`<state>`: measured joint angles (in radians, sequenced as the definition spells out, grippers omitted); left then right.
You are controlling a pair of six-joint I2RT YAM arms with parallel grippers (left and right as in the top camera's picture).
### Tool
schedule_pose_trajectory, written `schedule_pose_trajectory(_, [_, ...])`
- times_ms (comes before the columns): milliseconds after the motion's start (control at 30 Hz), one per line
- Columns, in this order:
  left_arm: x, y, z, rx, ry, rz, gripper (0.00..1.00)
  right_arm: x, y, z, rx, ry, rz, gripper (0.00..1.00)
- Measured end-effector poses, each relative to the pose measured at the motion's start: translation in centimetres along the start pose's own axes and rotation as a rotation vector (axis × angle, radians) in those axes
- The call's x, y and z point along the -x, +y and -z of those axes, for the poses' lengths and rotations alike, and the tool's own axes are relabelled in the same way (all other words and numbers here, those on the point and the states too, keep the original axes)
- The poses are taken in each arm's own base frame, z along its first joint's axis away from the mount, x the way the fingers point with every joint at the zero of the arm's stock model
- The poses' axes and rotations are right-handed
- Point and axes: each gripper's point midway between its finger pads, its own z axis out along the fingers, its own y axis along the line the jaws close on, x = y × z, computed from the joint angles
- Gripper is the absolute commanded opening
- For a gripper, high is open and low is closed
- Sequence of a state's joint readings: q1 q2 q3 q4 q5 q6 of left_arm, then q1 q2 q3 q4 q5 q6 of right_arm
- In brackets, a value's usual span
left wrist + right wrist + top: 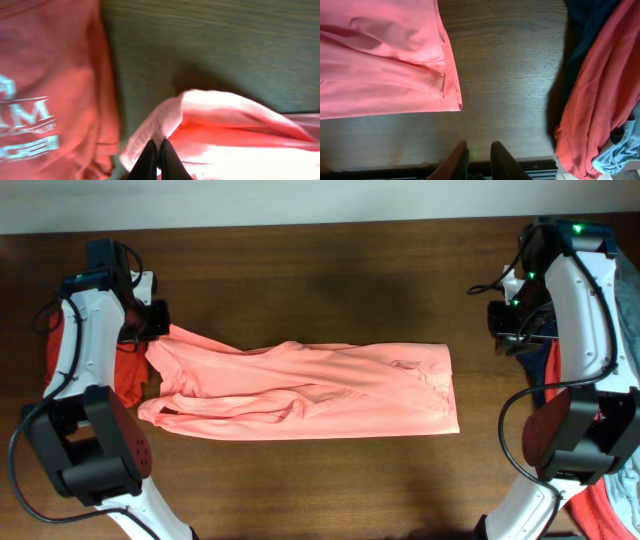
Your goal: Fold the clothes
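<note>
The pink shirt (pixel 310 390) is spread lengthwise across the middle of the table (pixel 300 270), wrinkled, with a straight edge at its right end.

The left arm (pixel 75 350) is bent over beside the shirt's left end, and its wrist is brought to the far left corner. The left gripper (pixel 156 152) is clamped there on a raised fold of the shirt's edge. Its fingers are pressed together and the pinched cloth is lifted off the wood. A red shirt (pixel 45 90) with white lettering is seen just left of that corner, partly under the arm.

The right arm (pixel 590 310) is arched beyond the pink shirt's right edge, apart from it. The right gripper (pixel 479 159) is held over bare wood, its fingers parted by a narrow gap with nothing between them. Farther right of the pink shirt, a coral garment (pixel 600 100), a navy garment (pixel 590 20) and a grey-blue garment (pixel 615 155) are heaped together.
</note>
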<state>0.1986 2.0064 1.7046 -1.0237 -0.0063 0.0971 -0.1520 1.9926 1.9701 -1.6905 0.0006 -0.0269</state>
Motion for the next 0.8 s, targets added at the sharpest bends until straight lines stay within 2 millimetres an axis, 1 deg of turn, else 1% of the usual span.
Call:
schedule_pose_trajectory(33, [-0.2, 0.2, 0.0, 0.011, 0.008, -0.006, 0.04, 0.0, 0.0, 0.0, 0.000, 0.000, 0.000, 0.21])
schedule_pose_trajectory(133, [-1.6, 0.5, -0.1, 0.030, 0.064, -0.027, 0.02, 0.0, 0.0, 0.0, 0.000, 0.000, 0.000, 0.21])
schedule_pose_trajectory(233, [-3.3, 0.5, -0.1, 0.032, 0.130, -0.054, 0.01, 0.0, 0.0, 0.0, 0.000, 0.000, 0.000, 0.21])
schedule_pose_trajectory(333, [-4.2, 0.5, 0.0, 0.029, 0.168, -0.076, 0.02, 0.0, 0.0, 0.0, 0.000, 0.000, -0.001, 0.21])
schedule_pose_trajectory(400, [-4.8, 0.4, 0.1, 0.026, 0.195, -0.087, 0.11, 0.0, 0.0, 0.0, 0.000, 0.000, -0.001, 0.21])
schedule_pose_trajectory(467, [-4.9, 0.5, 0.1, 0.026, 0.198, -0.097, 0.18, 0.0, 0.0, 0.0, 0.000, 0.000, -0.001, 0.21])
schedule_pose_trajectory(567, [-4.3, 0.5, 0.0, 0.027, 0.172, -0.103, 0.37, 0.0, 0.0, 0.0, 0.000, -0.002, 0.000, 0.21])
schedule_pose_trajectory(600, [-4.1, 0.5, -0.1, 0.026, 0.163, -0.099, 0.39, 0.1, 0.0, 0.0, 0.000, -0.003, -0.001, 0.21])
schedule_pose_trajectory(633, [-3.7, 0.5, -0.1, 0.029, 0.149, -0.094, 0.45, 0.1, 0.0, 0.0, 0.000, -0.003, 0.000, 0.21])
schedule_pose_trajectory(667, [-3.5, 0.5, -0.1, 0.030, 0.140, -0.087, 0.53, 0.1, 0.0, 0.0, 0.000, -0.003, -0.001, 0.21])
schedule_pose_trajectory(733, [-2.6, 0.6, -0.1, 0.036, 0.106, -0.066, 0.53, 0.1, 0.0, 0.0, 0.000, -0.004, 0.000, 0.21])
schedule_pose_trajectory(800, [-0.8, 0.6, 0.2, 0.038, 0.038, -0.049, 0.53, 0.1, 0.0, 0.0, 0.000, -0.003, 0.000, 0.21])
